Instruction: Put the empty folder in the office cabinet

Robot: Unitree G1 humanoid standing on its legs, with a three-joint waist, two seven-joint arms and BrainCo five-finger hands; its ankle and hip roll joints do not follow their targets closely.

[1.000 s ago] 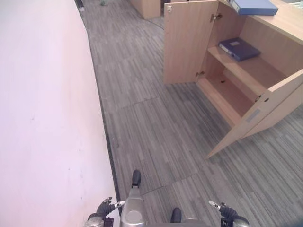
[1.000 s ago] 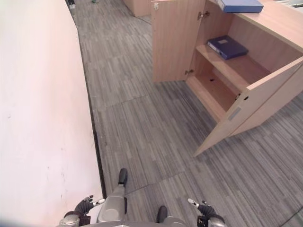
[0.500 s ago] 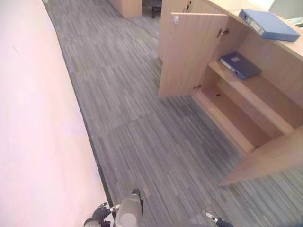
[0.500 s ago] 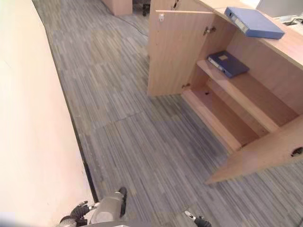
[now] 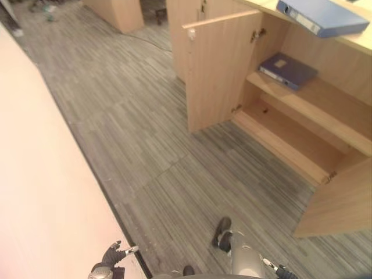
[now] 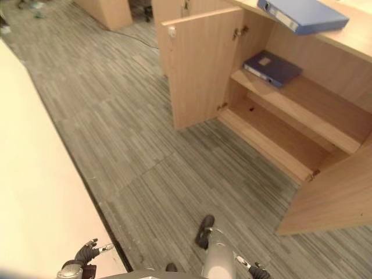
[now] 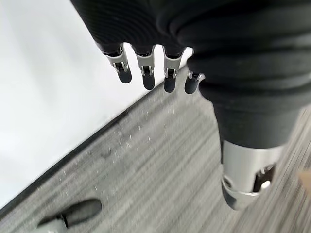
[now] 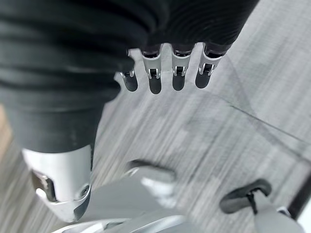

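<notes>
A light blue folder (image 5: pixel 322 16) lies flat on top of the wooden office cabinet (image 5: pixel 325 110). A darker blue folder (image 5: pixel 288 70) lies on the cabinet's upper shelf, and the bottom shelf (image 5: pixel 290 139) is bare. Both cabinet doors stand open. My left hand (image 5: pixel 110 257) hangs low by the wall, fingers (image 7: pixel 146 73) straight, holding nothing. At the bottom edge, just below the cabinet's open right door, my right hand (image 5: pixel 279 270) also hangs with relaxed fingers (image 8: pixel 165 73) and nothing in it.
A pale wall (image 5: pixel 40 192) runs along my left side. The cabinet's left door (image 5: pixel 218 70) juts out over the grey carpet (image 5: pixel 145 133), and its right door (image 5: pixel 343 200) swings out near me. Another wooden unit (image 5: pixel 119 11) stands at the far end.
The whole view has swung, so the camera moved: the cabinet now sits more to the centre and the wall takes up less. Both hands still hang low and hold nothing.
</notes>
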